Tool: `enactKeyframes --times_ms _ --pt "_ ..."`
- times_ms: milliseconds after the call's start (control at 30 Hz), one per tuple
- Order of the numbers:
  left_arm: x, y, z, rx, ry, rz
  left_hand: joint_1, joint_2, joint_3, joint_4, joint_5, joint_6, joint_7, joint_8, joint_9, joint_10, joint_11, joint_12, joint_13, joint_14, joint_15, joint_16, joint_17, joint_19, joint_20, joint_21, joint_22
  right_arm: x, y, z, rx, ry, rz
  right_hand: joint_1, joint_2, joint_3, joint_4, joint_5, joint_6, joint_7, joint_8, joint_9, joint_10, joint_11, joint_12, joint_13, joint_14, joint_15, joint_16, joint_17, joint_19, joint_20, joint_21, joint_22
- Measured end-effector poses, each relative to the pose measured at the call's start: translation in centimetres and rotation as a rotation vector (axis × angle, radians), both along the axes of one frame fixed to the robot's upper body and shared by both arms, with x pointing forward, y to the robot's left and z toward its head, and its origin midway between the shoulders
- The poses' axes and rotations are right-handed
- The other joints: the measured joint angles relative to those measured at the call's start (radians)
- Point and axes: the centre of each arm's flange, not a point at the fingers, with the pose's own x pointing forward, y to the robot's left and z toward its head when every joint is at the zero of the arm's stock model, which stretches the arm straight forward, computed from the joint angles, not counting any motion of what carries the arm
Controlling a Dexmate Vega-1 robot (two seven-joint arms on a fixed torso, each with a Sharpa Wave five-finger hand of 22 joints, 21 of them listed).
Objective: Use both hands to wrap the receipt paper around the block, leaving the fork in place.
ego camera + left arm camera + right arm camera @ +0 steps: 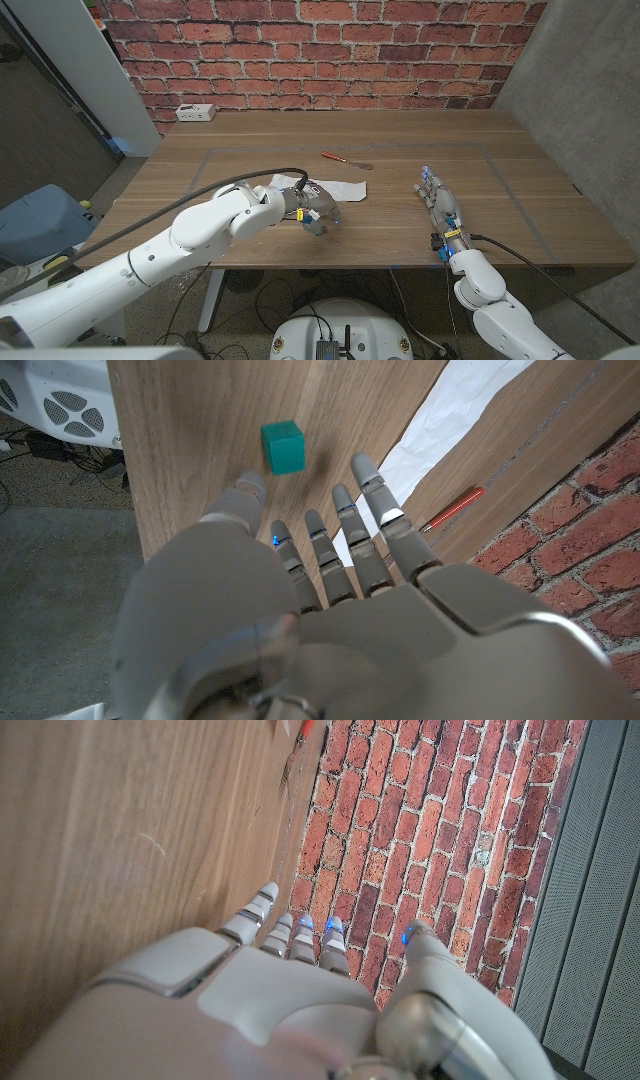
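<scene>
Left hand (312,212) hovers over the paper's near end, fingers (345,530) spread, holding nothing; teal block (283,446) just beyond fingertips beside receipt paper (335,188); fork (345,159) farther back; right hand (440,204) rests apart, fingers extended, empty.

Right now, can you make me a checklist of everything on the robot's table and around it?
Surface: wooden table, with faint taped lines.
Job's things: white receipt paper lying on the table; small teal block near the table's front edge, beside the paper, not wrapped; fork with a red handle lying beyond the paper, apart from it.
Clutter: nothing seen on the table.
Hands: left hand over the paper's near end, fingers spread, holding nothing; right hand off to the side, apart from everything, holding nothing.
Cables: black cable running along the left arm; more on the floor under the table.
Surroundings: brick wall; white power strip at the table's far corner; blue bin on the floor.
</scene>
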Motion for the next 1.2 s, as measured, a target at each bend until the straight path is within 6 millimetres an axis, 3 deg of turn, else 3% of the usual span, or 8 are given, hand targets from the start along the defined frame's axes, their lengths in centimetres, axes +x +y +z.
enactKeyframes --times_ms 133,500,867,1033,1200 --pt "0.4 0.0 -0.2 0.004 -0.015 0.008 0.012 0.001 -0.002 -0.002 -0.004 0.02 0.004 0.0 0.0 0.014 -0.001 0.009 0.003 0.015 -0.002 0.008 0.0 0.015 -0.004 0.006 0.0 0.2 0.0 0.0 0.0 0.004 0.0 0.0 0.0 0.0 0.0 0.0 0.0 0.0 0.0 0.0 0.0 0.0 0.0 0.0 0.0 0.0 0.0 0.0 0.0 0.0 0.0 0.0" --pt "1.4 -0.2 -1.1 0.008 -0.021 0.0 0.075 0.007 -0.009 -0.009 -0.004 0.096 0.039 0.012 0.002 0.082 -0.014 0.043 0.016 0.087 -0.009 0.03 0.002 0.066 -0.044 0.032 0.003 0.6 -0.1 0.0 0.002 0.016 -0.001 0.0 0.0 0.0 0.0 0.0 0.0 0.0 0.0 0.0 0.0 0.0 0.0 0.0 0.0 0.0 0.0 0.0 0.0 0.0 0.0 0.0" --pt "1.9 -0.5 -1.9 0.002 -0.028 -0.013 0.118 0.02 -0.043 0.002 -0.004 0.14 0.067 0.012 0.007 0.113 -0.015 0.086 0.041 0.147 -0.02 0.077 0.043 0.104 -0.068 0.065 0.007 0.9 -0.2 0.2 -0.004 0.025 -0.001 -0.006 -0.006 0.0 0.0 0.0 0.0 0.0 0.0 0.0 0.0 0.0 0.0 0.0 0.006 0.006 0.0 0.0 0.0 0.0 0.0 0.0" --pt "2.0 -0.5 -2.2 -0.004 -0.034 -0.017 0.164 0.026 -0.068 -0.001 -0.004 0.201 0.072 0.028 0.014 0.147 -0.015 0.132 0.074 0.2 -0.028 0.126 0.101 0.125 -0.075 0.093 0.009 1.0 -0.2 0.4 -0.007 0.025 -0.001 -0.006 -0.006 0.0 0.0 0.0 0.0 0.0 0.0 0.0 0.0 0.0 0.0 0.0 0.006 0.006 0.0 0.0 0.0 0.0 0.0 0.0" --pt "2.2 -0.4 -2.5 -0.01 -0.038 -0.02 0.216 0.033 -0.087 -0.003 -0.004 0.283 0.103 0.061 0.037 0.172 -0.018 0.188 0.118 0.25 -0.043 0.176 0.169 0.155 -0.084 0.126 0.012 1.0 -0.2 0.6 -0.01 0.026 -0.001 -0.006 -0.006 0.0 0.0 0.0 0.0 0.0 0.0 0.0 0.0 0.0 0.0 0.0 0.006 0.006 0.0 0.0 0.004 0.004 0.0 0.0"
